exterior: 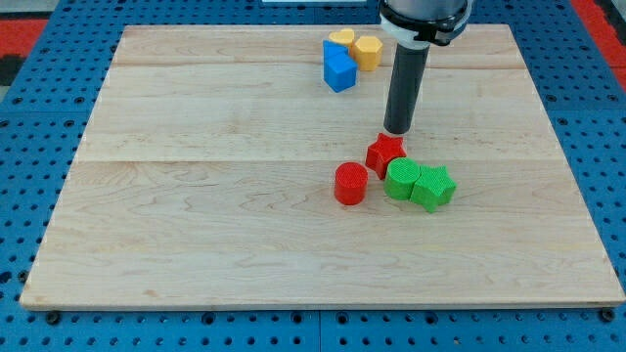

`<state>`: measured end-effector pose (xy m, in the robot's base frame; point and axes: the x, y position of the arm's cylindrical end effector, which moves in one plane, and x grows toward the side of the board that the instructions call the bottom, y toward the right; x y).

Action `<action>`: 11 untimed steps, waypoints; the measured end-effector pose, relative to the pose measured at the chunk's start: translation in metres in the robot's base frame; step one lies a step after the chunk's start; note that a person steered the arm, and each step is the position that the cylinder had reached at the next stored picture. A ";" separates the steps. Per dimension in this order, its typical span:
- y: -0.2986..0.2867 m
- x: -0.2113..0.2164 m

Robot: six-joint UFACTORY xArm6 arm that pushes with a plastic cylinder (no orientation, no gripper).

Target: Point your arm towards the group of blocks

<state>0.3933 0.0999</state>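
Note:
My tip [397,130] ends just above the red star block [384,153], close to its top edge. That star belongs to a group right of the board's middle: a red cylinder [351,184] to its lower left, a green block [401,180] to its lower right, and a green star block [432,188] touching that green block. A second group lies near the view's top: a blue block [339,70], a yellow heart block [340,40] and a yellow block [368,52], to the upper left of my rod.
The wooden board [196,196] lies on a blue perforated table [39,196]. Red patches [29,24] show at the view's top corners. The arm's dark body [423,15] enters from the view's top.

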 end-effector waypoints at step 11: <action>0.017 0.110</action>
